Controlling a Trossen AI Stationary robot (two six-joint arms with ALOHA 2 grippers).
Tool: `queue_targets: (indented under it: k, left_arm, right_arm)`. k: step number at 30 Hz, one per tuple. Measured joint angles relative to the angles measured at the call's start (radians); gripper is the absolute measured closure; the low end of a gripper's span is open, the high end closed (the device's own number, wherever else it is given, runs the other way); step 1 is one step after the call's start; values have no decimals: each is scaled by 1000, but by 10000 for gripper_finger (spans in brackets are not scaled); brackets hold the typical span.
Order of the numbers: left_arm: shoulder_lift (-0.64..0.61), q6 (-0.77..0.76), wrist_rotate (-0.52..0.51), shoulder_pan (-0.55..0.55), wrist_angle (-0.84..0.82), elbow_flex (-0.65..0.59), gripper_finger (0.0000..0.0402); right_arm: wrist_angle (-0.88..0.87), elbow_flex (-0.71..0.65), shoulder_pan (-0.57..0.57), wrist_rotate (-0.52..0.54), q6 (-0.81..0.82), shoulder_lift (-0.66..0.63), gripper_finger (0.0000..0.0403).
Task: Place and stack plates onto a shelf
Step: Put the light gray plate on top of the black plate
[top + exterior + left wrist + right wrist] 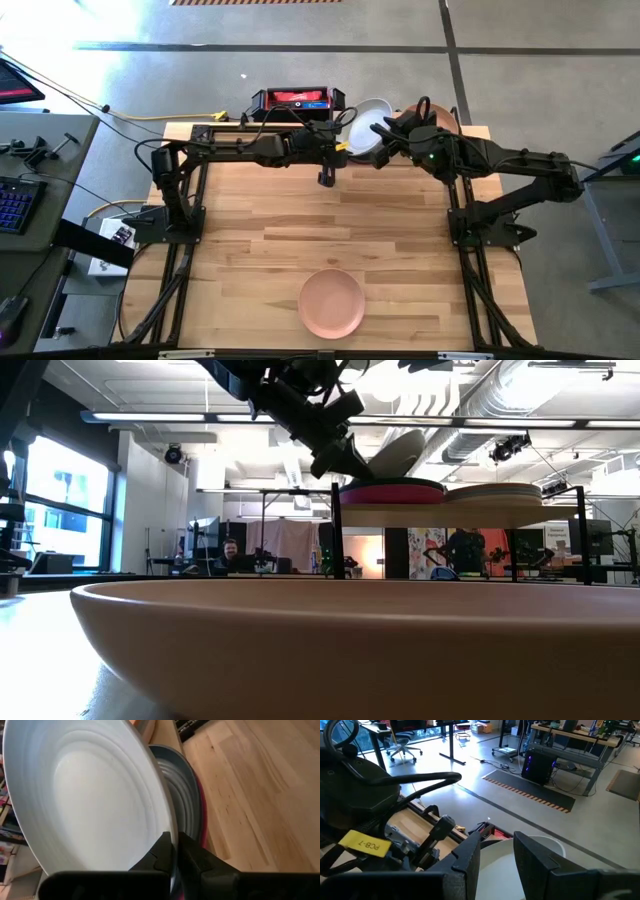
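Note:
My left gripper (173, 851) is shut on a light grey plate (100, 795), which stands tilted over the shelf's (440, 515) left stack. In that stack a dark teal plate (182, 795) lies on a magenta plate (390, 490). A second stack, beige (495, 490), sits on the shelf's right half. My right gripper (497, 845) hovers open at the grey plate's right side (383, 130). A peach plate (332, 303) lies flat on the table near its front edge. My left gripper pinches the grey plate's rim (170, 827) between its two fingers, one on the hollow face and one on the underside. The fingers come from the table's left, slanting down. The plate is tilted steeply above the teal plate. My right gripper: I cannot tell whether it touches the plate.
A red and black box (295, 98) sits behind the table's far edge, left of the shelf. Black frame rails (180, 200) run along both table sides. The wooden tabletop (330, 220) between the shelf and the peach plate is bare.

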Motion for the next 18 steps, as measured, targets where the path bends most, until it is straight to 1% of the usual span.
queue_targets:
  k: [2, 7, 9, 18]
  left_arm:
    - [-2, -2, -8, -1, 7, 0, 397]
    - [-4, 21, -77, -16, 12, 0, 395]
    - [-4, 38, -82, -24, 12, 0, 391]
    - [-4, 54, -123, -42, 13, 0, 347]
  right_arm:
    - [0, 0, 0, 0, 0, 0, 300]
    - [0, 0, 0, 0, 0, 0, 300]
    - [0, 0, 0, -3, 0, 0, 300]
    - [-28, 0, 0, -7, 36, 0, 300]
